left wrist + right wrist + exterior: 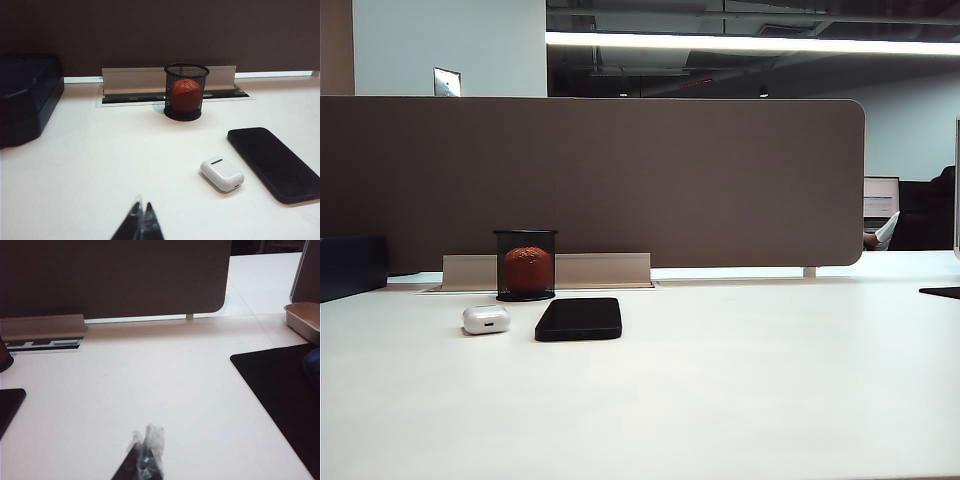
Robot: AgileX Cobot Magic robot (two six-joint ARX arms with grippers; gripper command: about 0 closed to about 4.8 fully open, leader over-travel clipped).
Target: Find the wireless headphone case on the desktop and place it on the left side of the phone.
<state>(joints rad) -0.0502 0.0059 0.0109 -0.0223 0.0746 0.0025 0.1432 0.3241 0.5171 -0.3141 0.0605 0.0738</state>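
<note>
The left gripper (141, 220) shows only in its own wrist view, its jaws pressed together with nothing between them, hanging over bare white counter (100, 165) well short of the things. The right gripper (146, 452) likewise shows only in its wrist view, jaws closed and empty, above an open stretch of counter between the phone's corner at one edge of that picture and a black mat (280, 390) at the other. Neither arm appears in the exterior view. The wireless headphone case (486, 319) lies flat on the counter just beside the phone (579, 318), on its left in the exterior view, a narrow strip of white between them; its small dark port faces the camera there. The phone lies flat with its glossy face up. Behind both, near the brown-grey partition (620, 180), stands a black mesh cup (526, 265) holding an orange ball (527, 268). A dark box (25, 95) sits at the far left.
</note>
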